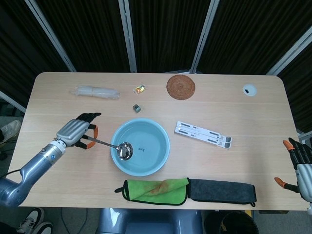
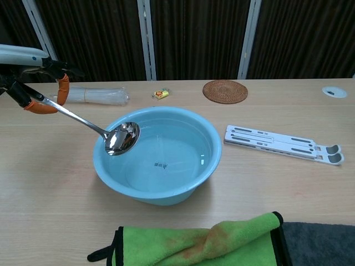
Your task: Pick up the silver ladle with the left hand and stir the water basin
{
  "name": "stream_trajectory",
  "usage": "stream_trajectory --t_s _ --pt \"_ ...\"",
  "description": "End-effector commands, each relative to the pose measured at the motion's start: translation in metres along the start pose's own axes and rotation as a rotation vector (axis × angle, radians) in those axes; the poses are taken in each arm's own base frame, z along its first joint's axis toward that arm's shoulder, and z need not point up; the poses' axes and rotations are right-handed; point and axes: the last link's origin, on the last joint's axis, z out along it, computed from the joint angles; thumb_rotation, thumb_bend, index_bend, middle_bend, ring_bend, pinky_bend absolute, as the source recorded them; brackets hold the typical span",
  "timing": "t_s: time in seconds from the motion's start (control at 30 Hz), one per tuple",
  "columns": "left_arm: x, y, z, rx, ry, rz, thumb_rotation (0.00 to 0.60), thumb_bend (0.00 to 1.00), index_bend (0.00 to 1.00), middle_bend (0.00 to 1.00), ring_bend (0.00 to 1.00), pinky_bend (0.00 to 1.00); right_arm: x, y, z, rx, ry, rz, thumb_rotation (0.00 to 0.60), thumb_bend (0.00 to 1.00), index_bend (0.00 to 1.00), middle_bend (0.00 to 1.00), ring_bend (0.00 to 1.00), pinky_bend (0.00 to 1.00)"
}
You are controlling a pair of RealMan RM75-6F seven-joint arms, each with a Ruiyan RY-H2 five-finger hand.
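Note:
My left hand (image 1: 75, 132) (image 2: 33, 77) grips the handle of the silver ladle (image 1: 109, 144) (image 2: 89, 123) left of the light blue water basin (image 1: 156, 163) (image 2: 199, 172). The ladle's bowl (image 1: 126, 150) (image 2: 122, 138) hangs over the basin's left side, just above the water inside the rim. The handle slopes down from the hand toward the basin. My right hand (image 1: 298, 168) shows at the table's right edge with fingers spread and nothing in it; the chest view does not show it.
A green cloth (image 1: 156, 190) (image 2: 194, 244) and a dark grey cloth (image 1: 222, 191) lie along the front edge. A white folding stand (image 1: 203, 134) (image 2: 283, 144) lies right of the basin. A woven coaster (image 1: 181, 86), a small sweet (image 1: 140, 88), a small dark cube (image 1: 137, 107) and a plastic-wrapped bundle (image 1: 95, 91) lie farther back.

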Motion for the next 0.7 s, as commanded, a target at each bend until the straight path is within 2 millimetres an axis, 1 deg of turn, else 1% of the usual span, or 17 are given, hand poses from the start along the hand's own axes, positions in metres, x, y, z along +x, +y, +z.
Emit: stream_trajectory --t_s 0.03,0.13,0.17,0.23,0.4,0.47,0.53,0.6,0.7 --pt "0.001 0.000 0.016 0.004 -0.002 -0.004 0.600 0.40 0.56 0.00 0.00 0.00 0.000 0.000 0.001 -0.001 0.000 0.004 0.600 0.02 0.01 0.00 0.00 0.00" --pt "-0.001 0.001 0.029 0.004 -0.006 0.012 0.600 0.40 0.56 0.00 0.00 0.00 0.000 0.000 0.003 -0.001 -0.004 0.005 0.600 0.02 0.01 0.00 0.00 0.00" --pt "-0.002 0.006 0.038 -0.009 -0.005 0.023 0.600 0.40 0.57 0.00 0.00 0.00 -0.003 0.000 0.004 0.001 -0.019 0.008 0.600 0.02 0.01 0.00 0.00 0.00" --pt "-0.005 0.011 0.047 -0.016 -0.006 0.029 0.600 0.40 0.57 0.00 0.00 0.00 -0.004 -0.001 0.006 0.005 -0.031 0.009 0.600 0.02 0.01 0.00 0.00 0.00" --pt "-0.009 0.022 0.062 -0.032 -0.011 0.038 0.600 0.40 0.56 0.00 0.00 0.00 -0.006 -0.001 0.007 0.016 -0.050 0.016 0.600 0.02 0.01 0.00 0.00 0.00" --pt "-0.010 0.028 0.069 -0.037 -0.015 0.047 0.600 0.40 0.55 0.00 0.00 0.00 -0.006 -0.001 0.008 0.019 -0.058 0.025 0.600 0.02 0.01 0.00 0.00 0.00" --pt "-0.011 0.040 0.081 -0.052 -0.025 0.080 0.600 0.41 0.55 0.00 0.00 0.00 -0.006 0.001 0.010 0.022 -0.079 0.042 0.600 0.02 0.01 0.00 0.00 0.00" --pt "-0.010 0.046 0.088 -0.048 -0.023 0.084 0.600 0.41 0.55 0.00 0.00 0.00 -0.006 0.003 0.011 0.022 -0.090 0.051 0.600 0.02 0.01 0.00 0.00 0.00" --pt "-0.010 0.051 0.092 -0.042 -0.023 0.099 0.600 0.41 0.55 0.00 0.00 0.00 -0.006 0.006 0.013 0.018 -0.100 0.062 0.600 0.02 0.01 0.00 0.00 0.00"
